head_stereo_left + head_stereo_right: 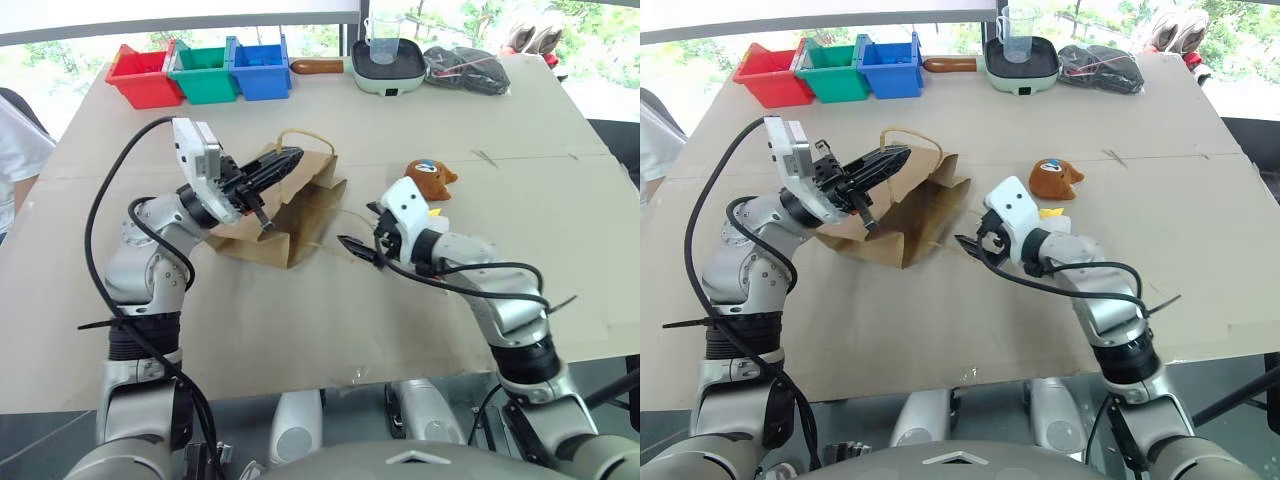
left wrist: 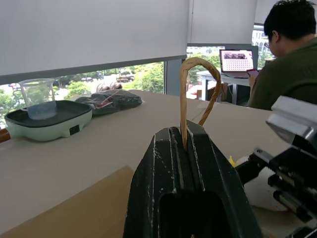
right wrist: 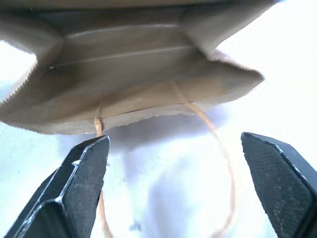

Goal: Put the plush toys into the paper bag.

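Left gripper (image 1: 283,163): clamped on the paper bag (image 1: 290,215)'s upper handle, mouth held up at table centre; right gripper (image 1: 358,248): jaws apart, empty, facing the mouth; brown plush toy (image 1: 431,179) just right of centre; I fear handle slip collapsing the mouth.

The left gripper (image 1: 283,163) is raised on a bent arm, its black fingers pinched tight together, pointing toward the robot's right. The right gripper (image 3: 178,186) sits lower, angled toward the left one, fingers spread wide with nothing between them.
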Controlling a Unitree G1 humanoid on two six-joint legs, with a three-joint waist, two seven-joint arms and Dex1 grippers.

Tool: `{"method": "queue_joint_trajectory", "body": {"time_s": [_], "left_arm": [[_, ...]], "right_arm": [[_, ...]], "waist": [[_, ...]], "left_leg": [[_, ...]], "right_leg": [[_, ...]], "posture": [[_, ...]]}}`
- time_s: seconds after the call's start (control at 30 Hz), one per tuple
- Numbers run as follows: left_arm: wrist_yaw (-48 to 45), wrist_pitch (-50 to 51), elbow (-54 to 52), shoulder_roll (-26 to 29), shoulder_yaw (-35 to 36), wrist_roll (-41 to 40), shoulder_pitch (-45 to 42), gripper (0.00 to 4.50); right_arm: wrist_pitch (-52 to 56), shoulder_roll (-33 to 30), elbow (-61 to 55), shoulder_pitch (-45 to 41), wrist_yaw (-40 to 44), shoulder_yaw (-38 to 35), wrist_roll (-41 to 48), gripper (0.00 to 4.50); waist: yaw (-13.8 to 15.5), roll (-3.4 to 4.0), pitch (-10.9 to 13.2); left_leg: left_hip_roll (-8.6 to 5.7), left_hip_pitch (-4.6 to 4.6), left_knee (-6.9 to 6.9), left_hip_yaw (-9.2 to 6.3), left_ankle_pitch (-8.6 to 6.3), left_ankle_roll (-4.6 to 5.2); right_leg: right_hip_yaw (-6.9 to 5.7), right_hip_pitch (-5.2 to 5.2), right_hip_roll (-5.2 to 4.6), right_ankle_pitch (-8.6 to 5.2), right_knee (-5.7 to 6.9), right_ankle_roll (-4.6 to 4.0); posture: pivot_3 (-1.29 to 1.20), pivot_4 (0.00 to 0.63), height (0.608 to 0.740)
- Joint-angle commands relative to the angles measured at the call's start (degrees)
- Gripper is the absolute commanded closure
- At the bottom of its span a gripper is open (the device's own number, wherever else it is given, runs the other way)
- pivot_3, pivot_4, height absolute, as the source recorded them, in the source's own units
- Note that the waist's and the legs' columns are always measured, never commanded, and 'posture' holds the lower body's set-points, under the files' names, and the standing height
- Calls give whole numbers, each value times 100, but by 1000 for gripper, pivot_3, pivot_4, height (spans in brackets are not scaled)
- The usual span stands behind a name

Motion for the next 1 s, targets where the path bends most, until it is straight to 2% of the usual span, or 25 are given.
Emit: {"method": "queue_joint_trajectory", "body": {"time_s": [0.03,0.13,0.2,0.3,0.43,0.53,0.63,0.73,0.87,1.0], "left_arm": [[-151,-52,-149,-33,145,-285,-88,4500],[-142,-61,-239,-151,47,-326,-75,4500],[-99,-94,-266,-262,-33,-305,-73,4500],[-84,-91,-257,-378,-80,-293,-75,4500],[-71,-63,-250,-427,-89,-310,-111,4500],[-9,0,-265,-471,-66,-392,-120,4500],[37,121,-309,-496,-50,-525,-122,4500],[25,177,-386,-512,-108,-556,-88,4500],[91,225,-511,-630,-211,-587,-83,4500],[226,192,-580,-789,-281,-580,-172,4500]], "right_arm": [[1282,-471,-1218,354,-534,-823,-205,403],[2111,-598,-1497,647,-829,-1077,-244,403],[2383,-750,-1472,888,-911,-979,-241,403],[2158,-686,-1197,1110,-1005,-873,-193,1156],[1899,-608,-1183,1169,-1012,-886,-108,3105],[1552,-558,-1271,1176,-920,-1044,35,4408],[1169,-469,-1526,1092,-510,-1466,559,4466],[1308,-135,-1673,683,-187,-1984,1373,4466],[1417,157,-1215,-82,-164,-1715,1784,4466],[1780,678,36,-884,-523,-1356,1798,4466]], "waist": [[46,-2,0],[31,-3,0],[22,-5,-1],[-5,-5,-1],[-4,-6,-1],[0,-6,-1],[-2,-7,0],[-9,-6,3],[-32,-4,5],[-30,-4,4]], "left_leg": [[-4,-1,-3,1,0,0],[-8,-1,-8,7,0,0],[-7,4,-17,6,0,0],[-8,3,-24,7,0,1],[-8,5,-25,7,0,1],[-8,5,-25,6,0,1],[-9,0,-25,7,0,1],[-9,1,-31,5,0,1],[-8,11,-49,-1,1,2],[-9,9,-57,-6,1,1]], "right_leg": [[0,1,-5,0,-7,0],[3,2,-10,0,-21,1],[3,3,-10,0,-21,0],[4,2,-9,0,-27,0],[6,6,-9,0,-34,2],[5,14,-9,-1,-48,3],[6,18,-10,1,-63,5],[6,18,-9,1,-62,5],[5,17,-4,2,-60,4],[1,16,-3,2,-63,2]], "posture": [[0,150,740],[0,150,740],[0,150,740],[0,150,740],[0,150,740],[0,150,740],[0,150,740],[0,150,740],[0,150,740],[0,150,740]]}}
